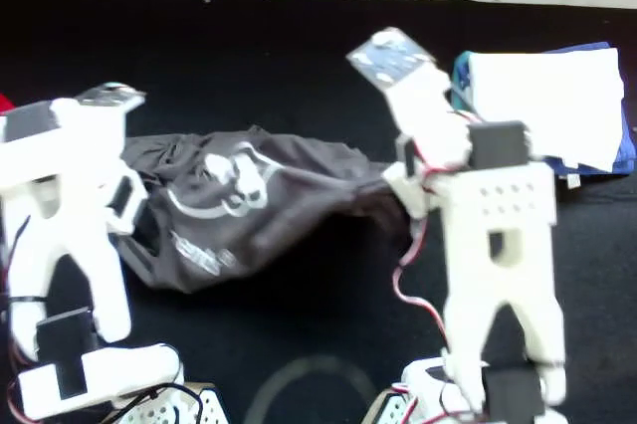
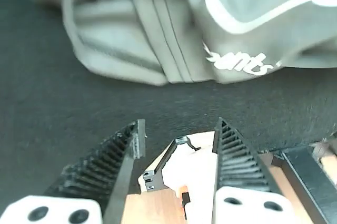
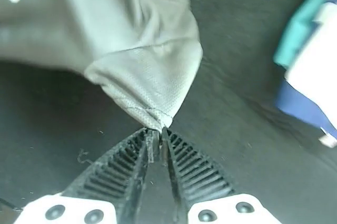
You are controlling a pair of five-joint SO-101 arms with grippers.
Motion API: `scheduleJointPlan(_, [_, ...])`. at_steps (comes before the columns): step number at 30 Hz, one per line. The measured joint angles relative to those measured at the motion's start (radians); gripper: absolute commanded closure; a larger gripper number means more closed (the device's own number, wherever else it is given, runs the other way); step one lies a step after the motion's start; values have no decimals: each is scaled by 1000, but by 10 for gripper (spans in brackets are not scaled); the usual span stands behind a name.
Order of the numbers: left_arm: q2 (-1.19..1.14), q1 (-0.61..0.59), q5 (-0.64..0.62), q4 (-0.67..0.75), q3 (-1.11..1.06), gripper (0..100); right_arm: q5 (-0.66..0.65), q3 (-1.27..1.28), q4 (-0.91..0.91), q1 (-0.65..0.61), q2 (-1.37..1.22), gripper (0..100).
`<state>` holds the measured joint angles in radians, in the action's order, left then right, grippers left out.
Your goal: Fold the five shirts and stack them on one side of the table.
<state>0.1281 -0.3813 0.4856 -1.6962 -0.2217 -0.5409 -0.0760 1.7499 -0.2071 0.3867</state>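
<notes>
shirt [image 1: 239, 205]: dark grey with a white print on the front, unfolded and crumpled, spread across the middle of the bench [image 1: 299, 46]; drawn out to a point at the end nearest the right arm, with a dark shadow under that end.
shirt close up, left wrist view [image 2: 158, 24]: soft folds and a long seam band bunched along the near edge, white lettering and a curved white line beside them.
shirt close up, right wrist view [image 3: 131, 40]: fine mesh weave, a stitched hem running into the held corner, cloth fanning wide from there.
right tool [image 3: 155, 132]: pressed together on the hem corner of the shirt, ribbed fingers meeting at the tips with the cloth caught between.
left tool [image 2: 179, 126]: spread, nothing between the fingers, over bare bench [image 2: 52, 103] just beside the bunched edge of the shirt, not touching it.
stack [image 1: 542, 106]: folded shirts at the far right of the bench, white on top [image 3: 316, 71], teal [image 3: 300, 34] and blue [image 3: 300, 105] edges showing beneath, apart from the grey shirt.
bench cover [image 3: 237, 24]: black all over.
</notes>
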Motion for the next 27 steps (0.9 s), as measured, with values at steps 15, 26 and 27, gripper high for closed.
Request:
scheduleJointPlan(15, [-126, 193, 0, 681, -311, 783, -14, 473, -311, 86, 117, 992])
scheduleJointPlan(26, [-697, 71, -35, 407, 476, 783, -14, 760, -572, 86, 117, 992])
scheduleJointPlan(27, [-744, 71, -37, 365, 559, 783, -14, 799, -626, 86, 117, 992])
